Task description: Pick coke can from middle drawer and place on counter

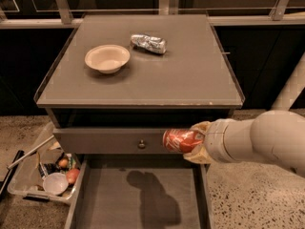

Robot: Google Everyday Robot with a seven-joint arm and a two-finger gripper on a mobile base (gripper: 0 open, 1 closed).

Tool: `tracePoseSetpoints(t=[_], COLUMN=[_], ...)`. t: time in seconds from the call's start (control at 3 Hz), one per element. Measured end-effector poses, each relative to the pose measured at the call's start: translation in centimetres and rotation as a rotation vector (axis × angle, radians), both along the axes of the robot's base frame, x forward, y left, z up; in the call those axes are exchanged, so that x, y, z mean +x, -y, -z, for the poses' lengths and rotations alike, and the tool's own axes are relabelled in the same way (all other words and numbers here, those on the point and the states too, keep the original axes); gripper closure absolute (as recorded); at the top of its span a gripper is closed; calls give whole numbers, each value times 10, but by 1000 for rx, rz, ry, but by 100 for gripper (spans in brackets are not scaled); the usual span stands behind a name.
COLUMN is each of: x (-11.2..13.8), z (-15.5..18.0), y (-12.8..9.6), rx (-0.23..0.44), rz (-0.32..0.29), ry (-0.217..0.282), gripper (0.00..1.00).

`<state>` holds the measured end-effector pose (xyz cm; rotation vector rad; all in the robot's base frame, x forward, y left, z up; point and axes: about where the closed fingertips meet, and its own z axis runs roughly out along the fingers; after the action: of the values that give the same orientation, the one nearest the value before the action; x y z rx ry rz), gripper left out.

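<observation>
The red coke can (pixel 181 140) lies on its side in my gripper (pixel 196 143), which is shut on it. The gripper holds it in the air above the open middle drawer (pixel 138 199), level with the closed drawer front (pixel 109 141) and its small knob. The drawer floor is bare and shows the arm's shadow. The counter (pixel 190 75) is above and behind the can. My white arm (pixel 257 140) reaches in from the right.
On the counter stand a beige bowl (pixel 107 57) at the left and a crumpled silver packet (pixel 148 43) at the back middle. A clear bin (pixel 45 175) of odds and ends sits on the floor left of the cabinet. A white post (pixel 291 87) stands at the right.
</observation>
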<state>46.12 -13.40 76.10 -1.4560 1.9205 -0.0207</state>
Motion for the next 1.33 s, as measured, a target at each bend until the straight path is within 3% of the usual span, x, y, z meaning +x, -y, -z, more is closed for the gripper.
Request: tracePoseSetpoints(t=[0.33, 0.67, 1.33], x=[0, 0, 13], z=[0, -21, -131], y=[0, 0, 10], rx=[0, -9, -68], rz=[0, 0, -3], ry=[1, 32, 225], gripper=[100, 100, 100])
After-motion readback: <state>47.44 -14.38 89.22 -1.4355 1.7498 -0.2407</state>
